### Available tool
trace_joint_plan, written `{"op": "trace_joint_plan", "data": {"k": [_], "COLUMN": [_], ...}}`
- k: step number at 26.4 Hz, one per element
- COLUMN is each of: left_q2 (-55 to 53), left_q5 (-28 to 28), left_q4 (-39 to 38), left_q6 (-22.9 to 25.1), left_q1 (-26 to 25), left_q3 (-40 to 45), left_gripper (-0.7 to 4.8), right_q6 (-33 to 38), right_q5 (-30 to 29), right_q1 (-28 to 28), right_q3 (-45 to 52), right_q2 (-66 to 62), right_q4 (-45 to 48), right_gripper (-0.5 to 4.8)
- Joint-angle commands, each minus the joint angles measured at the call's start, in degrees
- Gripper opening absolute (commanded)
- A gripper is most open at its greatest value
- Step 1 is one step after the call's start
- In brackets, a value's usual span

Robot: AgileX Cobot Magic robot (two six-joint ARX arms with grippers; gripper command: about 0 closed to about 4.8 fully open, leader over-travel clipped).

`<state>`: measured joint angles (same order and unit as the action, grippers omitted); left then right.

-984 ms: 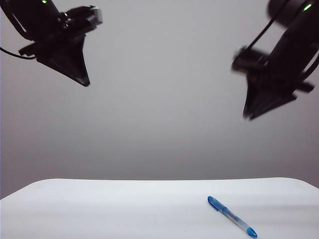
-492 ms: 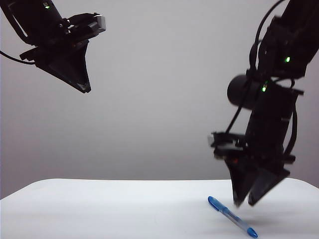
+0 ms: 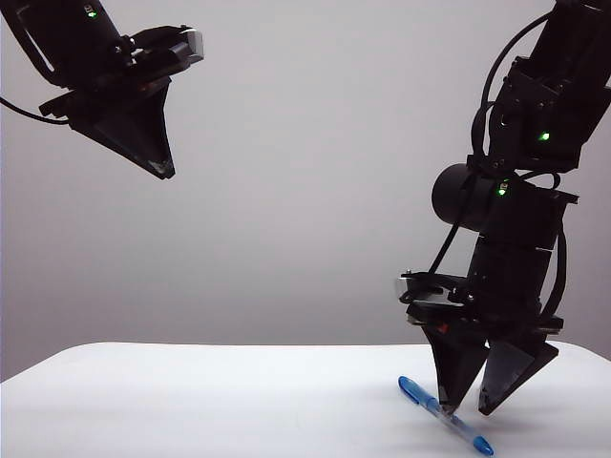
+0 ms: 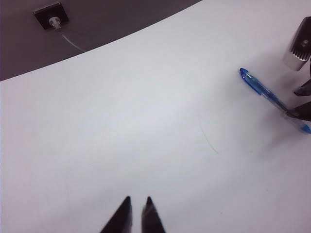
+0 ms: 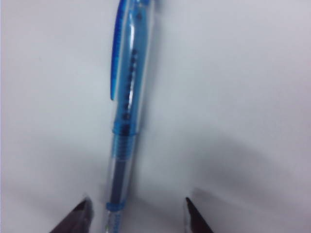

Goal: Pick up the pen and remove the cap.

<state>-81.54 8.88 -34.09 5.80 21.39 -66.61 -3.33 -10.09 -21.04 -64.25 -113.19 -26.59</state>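
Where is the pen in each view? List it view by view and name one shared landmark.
Exterior view: the pen lies on the table, lower right, under the right gripper.
Left wrist view: far from the left gripper, at the table's edge.
Right wrist view: lengthwise between the open fingers.
Shared landmark: the cap, still on.

Count: one pen (image 3: 445, 417), cap (image 5: 127, 68) on, so one cap too, lying between the right gripper's (image 3: 473, 408) spread fingers. Two grippers: right one low at the pen, left gripper (image 3: 160, 164) high up, well apart from it, fingers nearly together. One white table (image 3: 191, 401) under both. One small dark fitting (image 4: 50, 14) with a thin wire beyond the table edge, far from the left gripper.
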Motion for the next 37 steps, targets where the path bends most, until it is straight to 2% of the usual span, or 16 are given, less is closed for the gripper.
{"op": "trace_joint_plan", "data": {"k": [1,9,10,13,16,21,24,25,28,29,31,33,35,37], "left_q2": [0.15,0.15,0.15,0.15,0.15,0.04,0.04,0.04,0.04,0.04,0.07,0.2,0.22,0.22], "left_q5": [0.35,0.35,0.33,0.33,0.33,0.33,0.37,0.39,1.2,2.29,5.18,15.37,24.39,32.79], "left_q4": [0.9,0.83,0.79,0.74,0.77,1.73,4.83,6.23,8.0,8.61,10.25,14.67,18.8,24.22], "left_q6": [0.22,0.24,0.24,0.24,0.24,0.24,0.22,0.2,0.2,0.17,0.13,-1.14,-5.4,-12.15], "left_q1": [0.0,0.0,0.0,0.0,0.0,0.0,0.0,0.0,-0.02,-0.04,-0.24,-1.2,-2.16,-3.63], "left_q3": [-0.37,-0.35,-0.35,-0.35,-0.35,-0.35,-0.35,-0.37,-0.37,-0.37,-0.37,-0.39,-0.37,-0.37], "left_gripper": [0.33,0.33,0.33,0.33,0.33,0.33,0.37,0.87,1.82,2.03,2.12,2.12,2.12,2.23], "right_q6": [-0.13,0.17,0.17,0.13,0.11,0.11,0.11,0.13,0.09,0.07,0.04,0.04,0.04,0.04], "right_q5": [1.01,5.27,5.51,6.14,6.14,5.49,0.61,-0.7,-2.49,-3.26,-5.64,-11.32,-14.78,-17.55], "right_q1": [-0.55,-3.67,-3.78,-4.35,-4.37,-4.35,-4.35,-4.35,-4.33,-4.26,-4.22,-4.2,-4.2,-4.2], "right_q3": [-0.28,-0.31,-0.31,-0.28,-0.28,-2.49,-7.15,-8.96,-12.83,-13.97,-16.68,-20.0,-21.27,-22.69], "right_q2": [0.13,-2.58,-2.97,-3.91,-4.13,-4.07,-2.54,-1.2,2.32,3.48,6.58,11.74,14.93,18.45], "right_q4": [1.51,2.19,2.08,1.51,1.31,-0.98,-5.79,-7.06,-9.07,-9.6,-10.8,-11.37,-11.72,-12.85], "right_gripper": [2.38,2.25,2.02,0.57,-0.06,-0.06,-0.06,-0.06,-0.06,-0.06,-0.06,-0.06,-0.06,-0.06]}}
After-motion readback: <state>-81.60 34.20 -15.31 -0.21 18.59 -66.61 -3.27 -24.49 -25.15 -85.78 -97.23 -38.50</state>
